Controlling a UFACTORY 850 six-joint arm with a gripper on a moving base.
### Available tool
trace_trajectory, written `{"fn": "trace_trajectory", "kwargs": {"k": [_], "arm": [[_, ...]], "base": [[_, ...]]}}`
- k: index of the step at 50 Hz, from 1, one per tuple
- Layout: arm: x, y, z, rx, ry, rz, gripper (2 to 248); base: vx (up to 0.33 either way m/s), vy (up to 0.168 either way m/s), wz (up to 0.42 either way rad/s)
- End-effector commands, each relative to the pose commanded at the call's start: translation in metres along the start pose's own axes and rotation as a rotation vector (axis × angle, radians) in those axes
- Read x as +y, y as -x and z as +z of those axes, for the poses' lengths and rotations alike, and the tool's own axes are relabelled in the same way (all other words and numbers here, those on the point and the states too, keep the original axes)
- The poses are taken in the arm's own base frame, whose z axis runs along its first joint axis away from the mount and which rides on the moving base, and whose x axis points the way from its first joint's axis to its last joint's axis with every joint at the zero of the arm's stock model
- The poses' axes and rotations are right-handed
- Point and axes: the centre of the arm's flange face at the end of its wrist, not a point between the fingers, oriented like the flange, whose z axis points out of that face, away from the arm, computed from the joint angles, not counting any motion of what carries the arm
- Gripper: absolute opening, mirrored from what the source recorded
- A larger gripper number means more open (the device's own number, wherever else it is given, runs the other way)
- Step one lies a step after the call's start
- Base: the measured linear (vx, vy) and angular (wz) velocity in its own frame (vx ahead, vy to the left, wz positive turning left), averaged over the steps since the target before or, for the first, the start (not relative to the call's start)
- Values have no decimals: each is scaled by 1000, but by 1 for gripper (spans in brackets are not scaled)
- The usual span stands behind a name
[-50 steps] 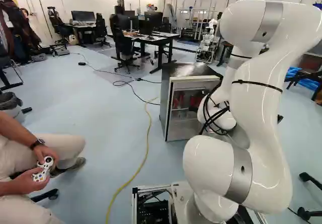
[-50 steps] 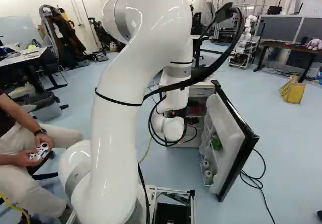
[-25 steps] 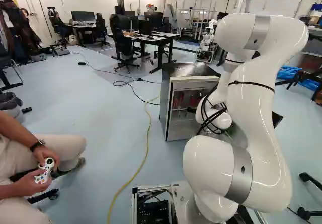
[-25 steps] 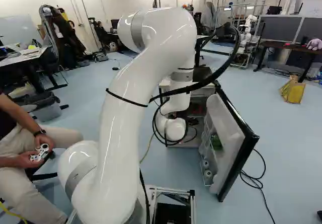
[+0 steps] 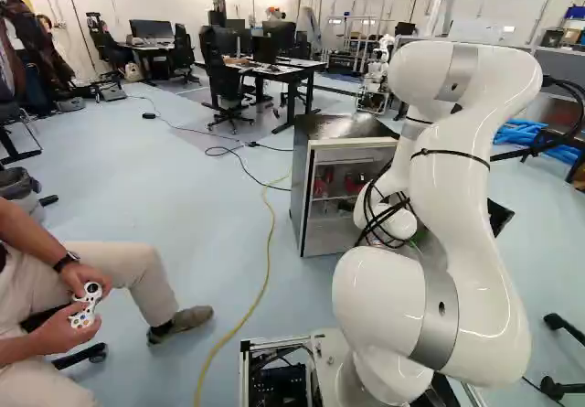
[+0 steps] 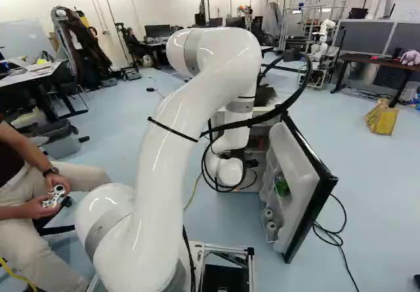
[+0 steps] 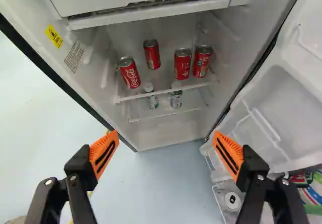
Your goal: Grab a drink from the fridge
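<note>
In the left base view a small dark part of my gripper shows before the open fridge, the rest hidden by the arm. The wrist view has the gripper open, its orange pads wide apart with nothing between them. Ahead of it, inside the fridge, several red cans stand on a wire shelf: one at one side, another farther back, and a pair side by side. Two small bottles or cans stand on the level below.
The fridge door hangs open to the right, with items in its racks. A yellow cable crosses the floor left of the fridge. A seated person holds a controller. Another robot stands beyond the fridge.
The arm's raised elbow has come down and the wrist has shifted slightly left in the left base view. The gripper stays open. The base and fridge have not moved.
</note>
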Motion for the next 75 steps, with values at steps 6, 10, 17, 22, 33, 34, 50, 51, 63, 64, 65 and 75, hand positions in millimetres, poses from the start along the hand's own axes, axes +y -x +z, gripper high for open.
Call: {"fn": "trace_trajectory", "kwargs": {"k": [6, 10, 17, 22, 33, 34, 50, 51, 63, 64, 65, 75], "arm": [[0, 5, 5, 2, -8, 0, 247], [0, 8, 8, 5, -15, -1, 247], [0, 13, 14, 14, -30, -3, 247], [0, 16, 18, 24, -42, -5, 247], [-2, 14, 20, 67, -67, -13, 247], [-3, 14, 20, 71, -69, -14, 247], [-5, 9, 19, 128, -92, -21, 247], [-5, 9, 19, 129, -92, -23, 247], [-5, 9, 19, 136, -88, -101, 247], [-5, 9, 19, 136, -88, -104, 247], [-5, 9, 19, 136, -88, -106, 247], [-5, 9, 19, 137, -87, -114, 247]], "base": [[0, 0, 0], [0, 0, 0], [0, 0, 0], [0, 0, 0], [0, 0, 0], [0, 0, 0], [0, 0, 0], [0, 0, 0], [0, 0, 0], [0, 0, 0], [0, 0, 0], [0, 0, 0]]}}
